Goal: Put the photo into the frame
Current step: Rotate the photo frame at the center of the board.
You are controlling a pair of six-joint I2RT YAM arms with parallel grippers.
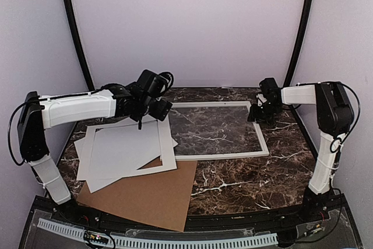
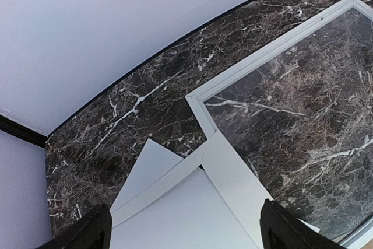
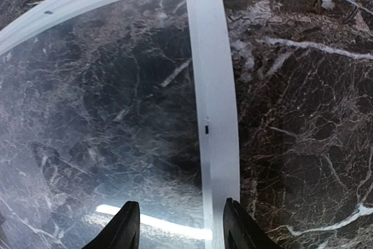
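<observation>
— Brown flat cardboard sheet (image 1: 145,199) lies nearest, on the dark marble table (image 1: 233,182), yes?
— Yes. Just past it is the flat white paper mat with a wide border (image 1: 168,154). Plain white sheets (image 1: 87,176) poke out from under it.
— Where is the photo?
— I cannot tell. One white sheet fills the mat's hole, but no picture side shows.
— And the left gripper (image 2: 185,223)?
— It hangs over the mat's far right corner. Its fingers are spread wide and hold nothing.
— Where is the big white picture frame with thin rails (image 1: 221,156)?
— Flat on the table, right of the mat. Its left rail touches the mat's edge. You can see the marble through its middle.
— And the right gripper (image 3: 182,223)?
— It is at the frame's right rail, near the far corner. Its fingers stand apart. The rail lies between them, and they do not pinch it.
</observation>
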